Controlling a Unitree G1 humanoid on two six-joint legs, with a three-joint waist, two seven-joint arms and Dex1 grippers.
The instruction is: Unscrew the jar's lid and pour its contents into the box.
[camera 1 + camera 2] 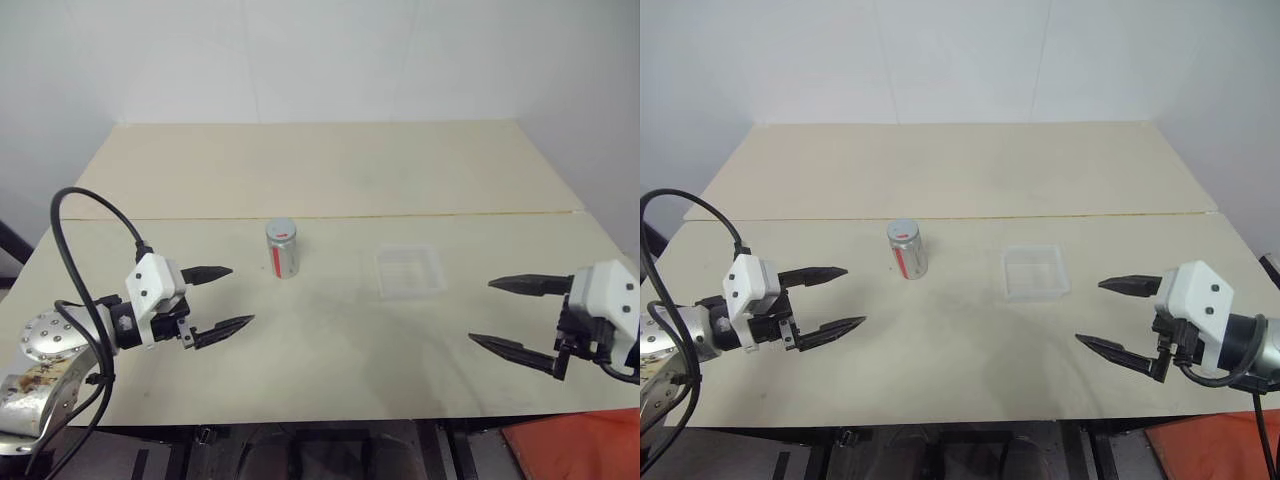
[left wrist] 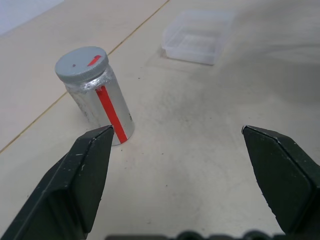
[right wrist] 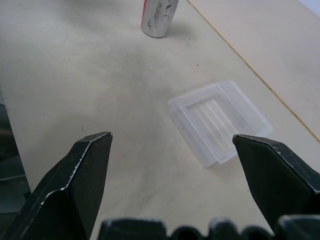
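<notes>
The jar (image 1: 282, 249) stands upright just left of centre in the left eye view, on the near half of the table (image 1: 330, 170), with its lid (image 2: 81, 64) screwed on. It is a small silvery cylinder with a red stripe down its side. It looks stiff and light, and its smooth metal wall is probably slippery, so a pinch across the middle of the body, below the lid, seems the safest hold, with the other gripper taking the lid by its rim to twist. Being narrow and upright, it could tip if nudged from one side.

The box (image 1: 408, 270) lies flat to the right of the jar, apart from it. It is thin clear plastic, likely very light and apt to slide if bumped.

The left gripper (image 1: 222, 298) hovers at the lower left of the frame with its fingers spread wide, pointing toward the jar and touching nothing. The right gripper (image 1: 510, 313) hangs at the lower right, likewise spread and empty, aimed toward the box.

The left wrist view shows the lid's grey top and its red mark, which the head views barely resolve. The right wrist view shows the ribbed floor of the box, which looks empty. The contents are hidden inside the closed jar.
</notes>
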